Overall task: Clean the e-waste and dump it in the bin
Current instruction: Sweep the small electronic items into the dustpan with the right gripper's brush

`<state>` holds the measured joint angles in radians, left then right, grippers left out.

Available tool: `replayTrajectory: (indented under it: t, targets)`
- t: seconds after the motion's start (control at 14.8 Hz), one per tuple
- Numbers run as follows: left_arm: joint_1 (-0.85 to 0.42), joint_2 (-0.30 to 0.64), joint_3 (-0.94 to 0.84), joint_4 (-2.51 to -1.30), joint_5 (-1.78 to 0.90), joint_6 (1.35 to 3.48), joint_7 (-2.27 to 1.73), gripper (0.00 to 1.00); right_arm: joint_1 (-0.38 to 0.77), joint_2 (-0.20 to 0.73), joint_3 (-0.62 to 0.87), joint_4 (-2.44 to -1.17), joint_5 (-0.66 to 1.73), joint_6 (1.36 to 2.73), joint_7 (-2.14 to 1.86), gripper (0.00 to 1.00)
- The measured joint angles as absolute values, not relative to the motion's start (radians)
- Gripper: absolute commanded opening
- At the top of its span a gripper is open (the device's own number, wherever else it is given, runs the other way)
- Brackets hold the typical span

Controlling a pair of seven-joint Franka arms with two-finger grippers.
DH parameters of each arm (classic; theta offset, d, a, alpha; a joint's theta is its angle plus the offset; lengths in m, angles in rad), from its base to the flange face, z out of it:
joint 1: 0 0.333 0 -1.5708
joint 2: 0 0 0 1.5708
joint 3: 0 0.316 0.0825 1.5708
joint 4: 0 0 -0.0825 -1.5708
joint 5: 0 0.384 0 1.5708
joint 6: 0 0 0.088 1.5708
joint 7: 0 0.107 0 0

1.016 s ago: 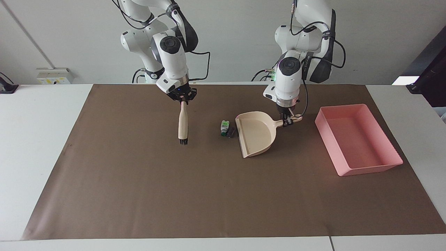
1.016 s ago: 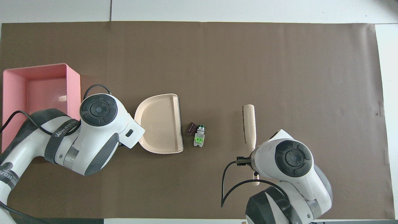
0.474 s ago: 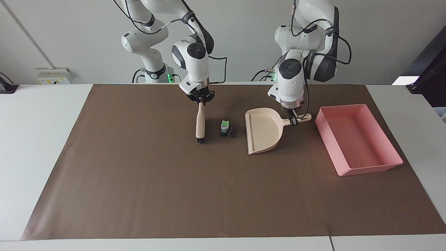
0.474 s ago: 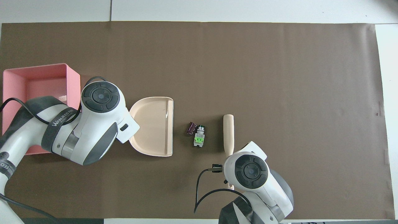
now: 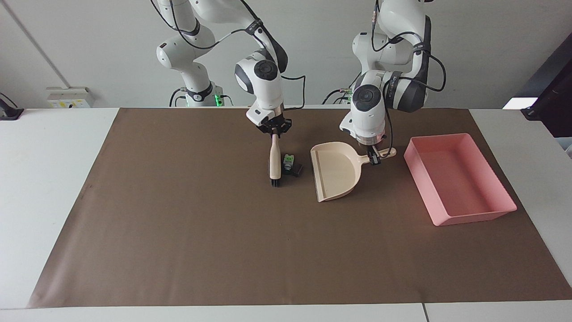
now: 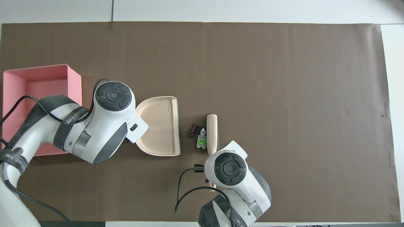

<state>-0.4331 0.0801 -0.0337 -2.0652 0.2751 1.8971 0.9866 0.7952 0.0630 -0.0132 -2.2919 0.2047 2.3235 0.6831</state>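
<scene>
The e-waste lies mid-mat: a white-and-green bit (image 5: pixel 288 161) (image 6: pixel 201 142) and a dark block (image 5: pixel 297 169) (image 6: pixel 193 129). My right gripper (image 5: pixel 274 131) is shut on the handle of a beige brush (image 5: pixel 274 162) (image 6: pixel 212 132). The brush hangs bristles-down right beside the white-and-green bit, toward the right arm's end. My left gripper (image 5: pixel 373 157) is shut on the handle of the beige dustpan (image 5: pixel 337 172) (image 6: pixel 159 126). The pan's open lip faces the e-waste a short gap away. In the overhead view both wrists hide their grippers. The pink bin (image 5: pixel 451 179) (image 6: pixel 41 85) sits at the left arm's end.
A brown mat (image 5: pixel 223 246) covers the table, with white tabletop around it. The left arm's elbow hangs over part of the bin in the overhead view. Cables loop from both wrists.
My right gripper has carried the brush toward the left arm's end, up against the e-waste. The left gripper has pulled the dustpan slightly back from the bits and turned it a little.
</scene>
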Motion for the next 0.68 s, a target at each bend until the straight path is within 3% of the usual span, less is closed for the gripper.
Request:
replayTrajectory:
  t: [0.27, 0.47, 0.68]
  targets:
    - [-0.469, 0.080, -0.034, -2.084, 0.289, 1.905, 0.967, 0.00, 0.861, 0.223, 0.004, -2.135, 0.302, 2.397, 0.687, 0.00]
    - [-0.471, 0.080, -0.030, -2.117, 0.293, 1.959, 0.967, 0.00, 0.862, 0.252, 0.064, -2.087, 0.441, 2.455, 0.649, 0.00]
    - [-0.461, 0.079, -0.029, -2.153, 0.293, 2.032, 0.973, 0.00, 0.860, 0.236, 0.088, -2.061, 0.489, 2.419, 0.637, 0.00]
